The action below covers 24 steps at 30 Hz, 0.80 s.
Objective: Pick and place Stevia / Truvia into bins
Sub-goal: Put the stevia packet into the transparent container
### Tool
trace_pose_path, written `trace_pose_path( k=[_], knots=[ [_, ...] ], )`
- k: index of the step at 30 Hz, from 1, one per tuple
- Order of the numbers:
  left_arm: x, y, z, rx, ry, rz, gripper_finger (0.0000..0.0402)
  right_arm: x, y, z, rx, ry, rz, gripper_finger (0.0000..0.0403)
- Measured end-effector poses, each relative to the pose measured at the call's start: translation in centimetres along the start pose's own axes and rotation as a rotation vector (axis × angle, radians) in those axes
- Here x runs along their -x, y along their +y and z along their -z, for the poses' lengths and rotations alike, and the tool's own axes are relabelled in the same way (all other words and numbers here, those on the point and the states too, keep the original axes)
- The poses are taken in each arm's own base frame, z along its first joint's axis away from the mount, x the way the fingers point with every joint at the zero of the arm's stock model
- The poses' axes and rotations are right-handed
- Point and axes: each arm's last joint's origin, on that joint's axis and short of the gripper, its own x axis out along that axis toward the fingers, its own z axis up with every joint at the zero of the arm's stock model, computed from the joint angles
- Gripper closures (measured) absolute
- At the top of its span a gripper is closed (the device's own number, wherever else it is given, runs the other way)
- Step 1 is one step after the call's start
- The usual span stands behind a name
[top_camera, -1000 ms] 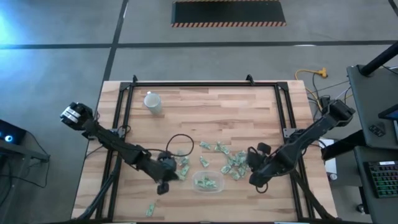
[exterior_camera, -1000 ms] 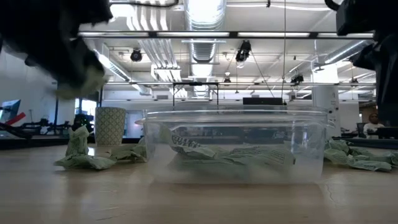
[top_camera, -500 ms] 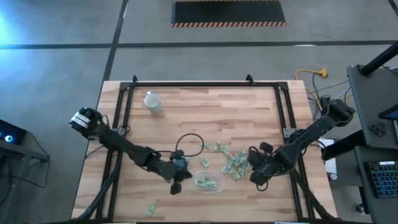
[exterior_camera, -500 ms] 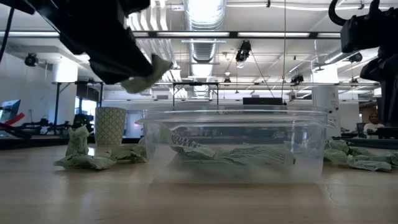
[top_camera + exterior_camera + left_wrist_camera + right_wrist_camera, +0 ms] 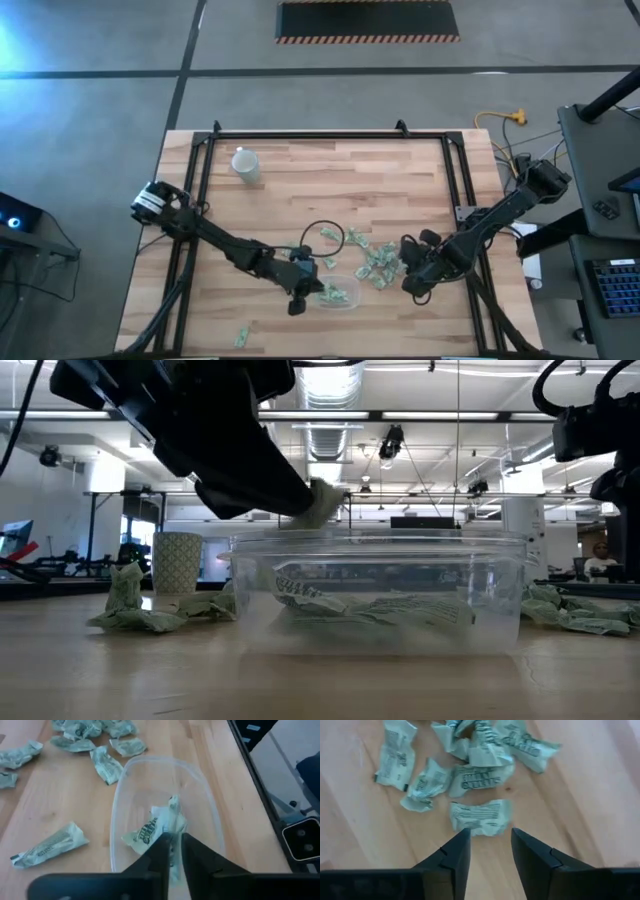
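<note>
The clear bin [image 5: 338, 293] stands near the table's front edge with a few pale green sachets [image 5: 370, 605] lying in it. My left gripper [image 5: 306, 292] hangs over the bin's left end, shut on one sachet [image 5: 322, 505] just above the rim [image 5: 380, 542]. In the left wrist view that sachet [image 5: 172, 815] shows over the bin's floor. Right of the bin, loose sachets [image 5: 375, 262] lie on the wood. My right gripper [image 5: 490, 836] stands open, pointing down above one flat sachet [image 5: 481, 816] at that pile's near side, and touches nothing. My left gripper pinches the sachet between its two fingers, on the end [image 5: 173, 836] nearest the wrist. The fingers come slanting down from the table's left. The sachet's other end [image 5: 173, 802] sticks out past the fingertips, lifted clear above the bin's floor.
A white paper cup [image 5: 244, 163] stands at the far left. A black cable loop [image 5: 322, 235] sticks out from my left arm. One stray sachet [image 5: 241, 337] lies at the front left. A dark metal frame [image 5: 200, 170] borders the table.
My left gripper has gone toward the table's right edge and a little down, carrying the sachet from left of the bin to over its left end.
</note>
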Motion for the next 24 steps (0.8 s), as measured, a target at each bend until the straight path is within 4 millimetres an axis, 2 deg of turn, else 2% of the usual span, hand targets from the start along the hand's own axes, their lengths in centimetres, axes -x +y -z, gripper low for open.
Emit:
trace_pose_path(
  k=[5, 9, 14, 24],
  knots=[
    [0.4, -0.1, -0.7, -0.002, -0.016, 0.006, 0.0317, -0.9, 0.2, 0.4, 0.007, 0.007, -0.087, 0.0252],
    [1.5, 0.0, -1.1, 0.014, 0.000, -0.004, 0.0296, -1.8, -0.3, 0.9, -0.009, 0.019, -0.089, 0.0248],
    [3.1, 0.0, -1.7, 0.048, 0.025, -0.016, 0.0292, -2.4, -0.8, 1.3, -0.012, 0.011, -0.078, 0.0252],
    [7.2, 0.2, -2.4, 0.124, 0.096, -0.055, 0.0291, -3.7, -1.2, 1.8, -0.038, -0.048, -0.167, 0.0271]
  ],
)
